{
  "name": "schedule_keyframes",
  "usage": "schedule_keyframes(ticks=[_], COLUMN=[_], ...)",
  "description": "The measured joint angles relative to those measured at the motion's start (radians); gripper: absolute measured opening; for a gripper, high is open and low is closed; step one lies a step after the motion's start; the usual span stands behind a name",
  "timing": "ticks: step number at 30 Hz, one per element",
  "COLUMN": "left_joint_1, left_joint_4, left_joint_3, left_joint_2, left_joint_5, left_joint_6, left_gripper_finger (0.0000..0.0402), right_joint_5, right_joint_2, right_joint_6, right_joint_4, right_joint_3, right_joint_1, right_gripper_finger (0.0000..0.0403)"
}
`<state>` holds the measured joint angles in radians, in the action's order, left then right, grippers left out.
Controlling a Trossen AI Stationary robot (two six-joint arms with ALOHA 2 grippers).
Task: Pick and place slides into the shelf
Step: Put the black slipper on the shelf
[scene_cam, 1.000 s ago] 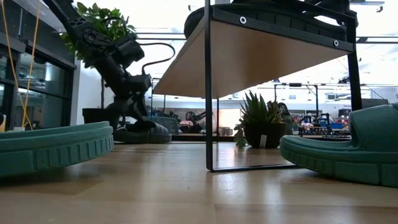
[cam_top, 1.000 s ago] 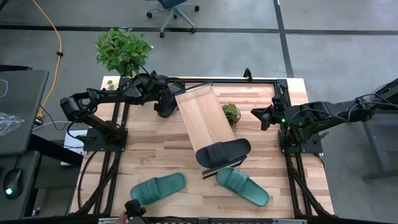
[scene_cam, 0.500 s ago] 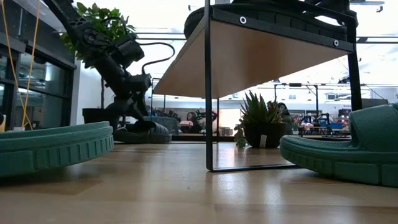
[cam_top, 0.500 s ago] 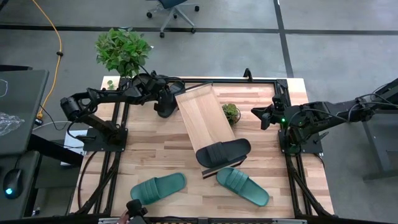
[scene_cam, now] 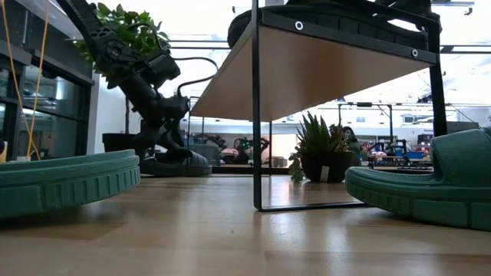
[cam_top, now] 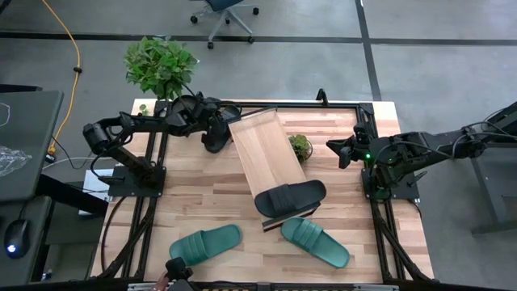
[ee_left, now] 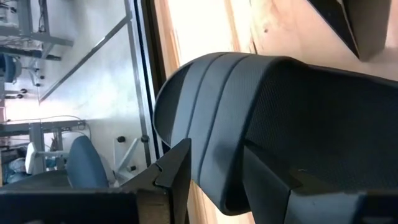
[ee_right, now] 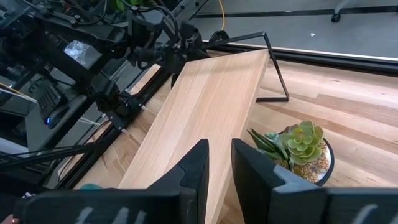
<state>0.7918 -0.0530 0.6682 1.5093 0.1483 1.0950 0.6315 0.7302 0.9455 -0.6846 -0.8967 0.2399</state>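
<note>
Left wrist view: left gripper (ee_left: pixel 214 180) has its fingers part open around the edge of a black slide (ee_left: pixel 273 124) at the table's far-left corner, just beside the shelf (cam_top: pixel 266 153). Lift high enough to clear the shelf's dark frame before swinging over. Bare plank is free up to the other black slide (cam_top: pixel 291 197). Right gripper (ee_right: pixel 220 165) hovers with fingers nearly together, holding nothing, over the small potted plant (cam_top: pixel 300 146).

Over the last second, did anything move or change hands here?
Barely. The left arm shifted slightly by the shelf's far end, its left gripper still part open around the black slide. The right gripper stayed hovering near the succulent. The other slides kept their places.
</note>
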Motion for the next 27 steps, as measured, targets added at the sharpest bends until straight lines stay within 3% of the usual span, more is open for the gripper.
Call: schedule_keyframes(ticks=[11,22,27], left_joint_1=[0.000,0.000,0.000], left_joint_4=[0.001,0.004,0.012], left_joint_3=[0.000,0.000,0.000], left_joint_2=[0.000,0.000,0.000], left_joint_5=[0.000,-0.002,-0.002], left_joint_6=[0.000,-0.028,-0.052], left_gripper_finger=[0.0117,0.0011,0.0013], right_joint_5=[0.004,0.004,0.003], right_joint_2=[0.000,0.000,0.000], right_joint_6=[0.000,-0.001,-0.002], right_joint_4=[-0.001,0.000,-0.001], right_joint_3=[0.000,0.000,0.000], right_joint_1=[0.000,0.000,0.000], right_gripper_finger=[0.0060,0.0060,0.0060])
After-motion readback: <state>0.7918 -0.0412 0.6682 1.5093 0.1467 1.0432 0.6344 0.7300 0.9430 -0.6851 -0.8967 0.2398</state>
